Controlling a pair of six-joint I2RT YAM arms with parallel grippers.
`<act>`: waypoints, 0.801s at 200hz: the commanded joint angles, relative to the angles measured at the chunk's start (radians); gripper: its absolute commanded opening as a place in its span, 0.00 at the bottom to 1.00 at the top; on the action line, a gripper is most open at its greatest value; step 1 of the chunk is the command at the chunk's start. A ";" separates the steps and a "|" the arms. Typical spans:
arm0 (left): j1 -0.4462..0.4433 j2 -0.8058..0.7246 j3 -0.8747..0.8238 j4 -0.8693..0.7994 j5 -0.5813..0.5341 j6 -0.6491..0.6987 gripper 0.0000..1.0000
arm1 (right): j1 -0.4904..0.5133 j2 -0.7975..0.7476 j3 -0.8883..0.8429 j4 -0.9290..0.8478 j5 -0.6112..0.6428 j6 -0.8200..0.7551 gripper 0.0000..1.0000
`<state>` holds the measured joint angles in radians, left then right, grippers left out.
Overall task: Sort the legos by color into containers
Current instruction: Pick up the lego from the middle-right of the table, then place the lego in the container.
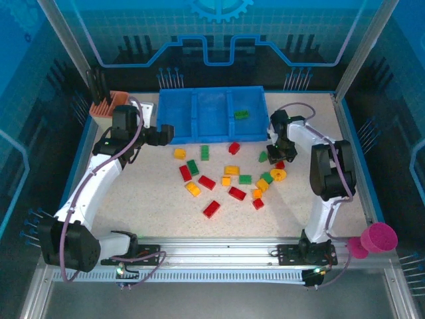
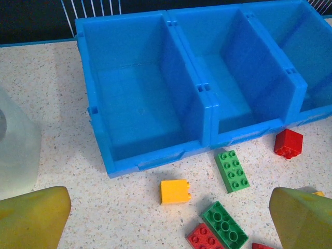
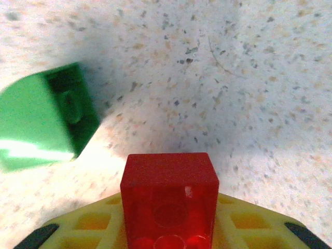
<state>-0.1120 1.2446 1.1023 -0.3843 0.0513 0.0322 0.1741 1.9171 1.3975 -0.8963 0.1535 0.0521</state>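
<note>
Red brick (image 3: 169,199): was pinched in right gripper (image 1: 279,158), over the speckled table (image 1: 133,199), green brick (image 3: 46,124) just beside
Left gripper (image 2: 168,220): jaws sat spread wide, facing tray (image 2: 207,111) front wall
Tray: had one green lego (image 1: 241,114) in its right bin
Legos (image 1: 229,179): lay loose mid-table, near edge was open

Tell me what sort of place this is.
Probably a robot lab test cell: a metal frame with blue panels encloses the table, a left arm and right arm are bolted at its edge, and toy bricks lie by a tray.
</note>
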 commanded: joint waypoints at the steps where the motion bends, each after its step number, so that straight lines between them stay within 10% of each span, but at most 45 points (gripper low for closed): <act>1: -0.001 -0.007 0.046 -0.005 -0.123 -0.075 0.99 | 0.049 -0.075 0.129 -0.101 -0.031 0.009 0.35; 118: 0.027 -0.105 -0.042 0.123 0.163 -0.157 0.99 | 0.337 0.496 1.162 -0.155 -0.065 -0.047 0.37; 160: 0.034 -0.117 -0.033 0.111 0.173 -0.152 0.99 | 0.362 0.578 1.183 -0.011 -0.121 -0.041 0.38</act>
<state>-0.0868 1.1469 1.0737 -0.2962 0.1852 -0.1066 0.5163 2.4714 2.5591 -0.9833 0.0830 0.0208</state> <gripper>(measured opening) 0.994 0.375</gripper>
